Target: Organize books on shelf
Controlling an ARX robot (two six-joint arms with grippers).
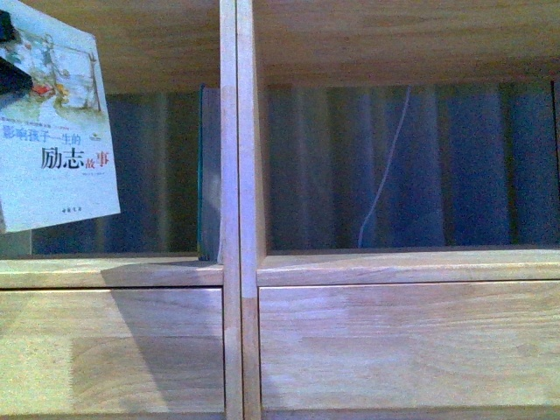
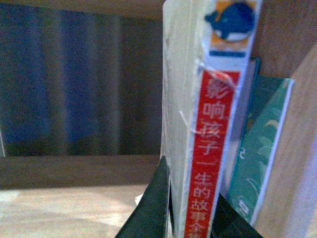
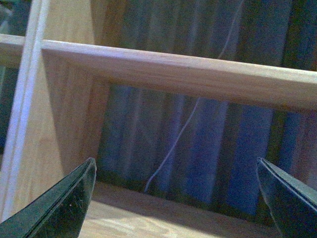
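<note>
Shelf (image 1: 350,332) light natural wood, visible grain; white book (image 1: 57,131) has a pale cover with a colourful illustration, red spine (image 2: 213,158) with pale characters, blue whale (image 2: 230,20) on orange; slim book (image 2: 257,153) teal with pale leaf pattern; backdrop (image 1: 455,166) blue-grey vertical stripes.

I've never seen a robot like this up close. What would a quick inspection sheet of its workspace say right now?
Surface: light wooden shelf, two open cubbies above drawer fronts.
Job's things: white book with a red spine, held upright in the left claw; slim teal book standing in the left cubby against the divider.
Clutter: nothing seen.
Claws: left claw shut on the white book; right claw open, holding nothing, facing the right cubby.
Cables: thin white cord hanging behind the right cubby.
Surroundings: bluish curtain behind the shelf.
</note>
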